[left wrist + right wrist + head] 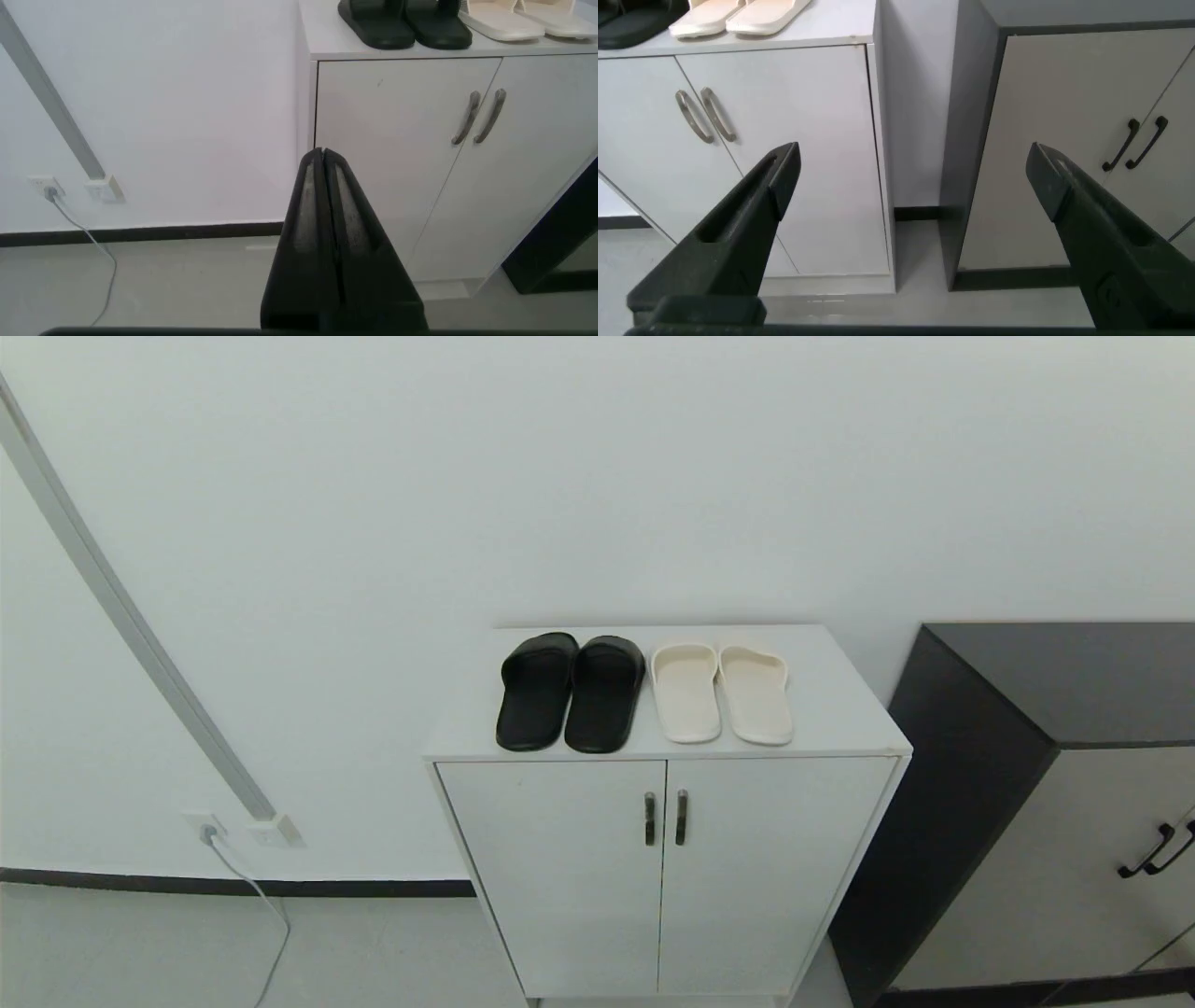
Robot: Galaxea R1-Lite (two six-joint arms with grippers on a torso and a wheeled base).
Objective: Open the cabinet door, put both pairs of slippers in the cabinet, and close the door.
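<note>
A white two-door cabinet (663, 868) stands against the wall with both doors closed and two dark vertical handles (665, 818) at the centre seam. On its top lie a black pair of slippers (569, 691) on the left and a cream pair of slippers (721, 693) on the right. My left gripper (323, 154) is shut with nothing in it, held low in front of the cabinet's left door (402, 149). My right gripper (915, 163) is open wide and empty, held off the cabinet's right side away from the handles (705, 114).
A dark cabinet (1036, 803) with grey doors and black handles (1158, 849) stands close to the right of the white one. A wall socket (205, 826) with a white cable and a slanted grey conduit (121, 607) are at the left. Open floor lies in front.
</note>
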